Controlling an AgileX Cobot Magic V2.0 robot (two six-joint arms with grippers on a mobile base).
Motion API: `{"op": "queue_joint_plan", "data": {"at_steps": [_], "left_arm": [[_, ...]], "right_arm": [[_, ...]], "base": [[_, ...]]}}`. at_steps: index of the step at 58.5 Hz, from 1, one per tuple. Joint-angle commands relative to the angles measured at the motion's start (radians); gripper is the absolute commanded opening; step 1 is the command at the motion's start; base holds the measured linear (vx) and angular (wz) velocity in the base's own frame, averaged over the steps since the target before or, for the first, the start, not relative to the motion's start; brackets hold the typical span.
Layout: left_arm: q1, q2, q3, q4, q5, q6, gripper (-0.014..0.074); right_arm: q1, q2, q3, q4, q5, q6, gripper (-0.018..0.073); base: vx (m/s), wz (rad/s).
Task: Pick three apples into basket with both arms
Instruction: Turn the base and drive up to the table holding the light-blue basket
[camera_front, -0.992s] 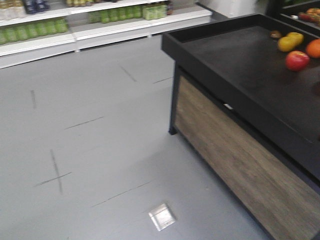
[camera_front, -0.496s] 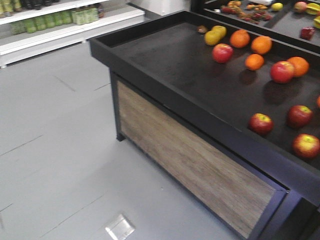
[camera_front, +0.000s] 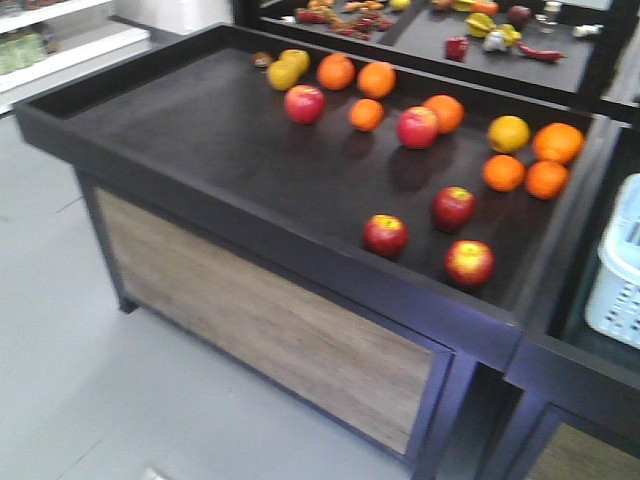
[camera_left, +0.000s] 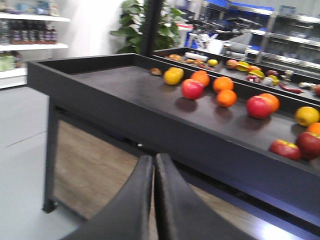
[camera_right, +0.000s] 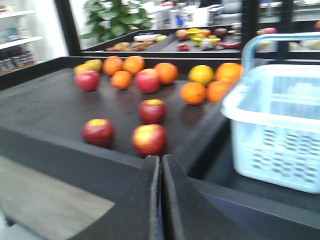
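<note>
Three dark red apples lie near the front right of the black display tray: one (camera_front: 385, 235), one (camera_front: 453, 207) and one (camera_front: 469, 263); the right wrist view shows them too (camera_right: 98, 132) (camera_right: 152, 110) (camera_right: 149, 139). The pale blue basket (camera_front: 620, 270) stands right of the tray, large in the right wrist view (camera_right: 280, 125). My left gripper (camera_left: 153, 160) is shut and empty, low in front of the stand's wooden panel. Also shut and empty, my right gripper (camera_right: 161, 160) sits just before the tray's front rim, below the nearest apple.
Oranges (camera_front: 504, 172) and brighter red apples (camera_front: 417, 127) are scattered farther back on the tray (camera_front: 200, 190). A second tray of mixed produce (camera_front: 470, 25) lies behind. Store shelves (camera_front: 40, 50) stand at far left over grey floor (camera_front: 80, 380).
The front view has swung right: the display stand slid left across the frame, the three dark apples came into view, and the basket appeared at the right edge.
</note>
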Motion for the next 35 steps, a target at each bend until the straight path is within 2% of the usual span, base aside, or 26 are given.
{"op": "queue_joint_plan", "data": {"at_steps": [1,35], "left_arm": [[0.003,-0.013,-0.025,-0.002,-0.069,-0.004,-0.0006],[0.003,-0.013,-0.025,-0.002,-0.069,-0.004,-0.0006]], "right_arm": [[-0.004,-0.012,0.011,-0.014,-0.071,-0.012,-0.0008],[-0.004,-0.012,0.011,-0.014,-0.070,-0.012,-0.0008]], "base": [[0.05,-0.55],[0.05,-0.44]]}}
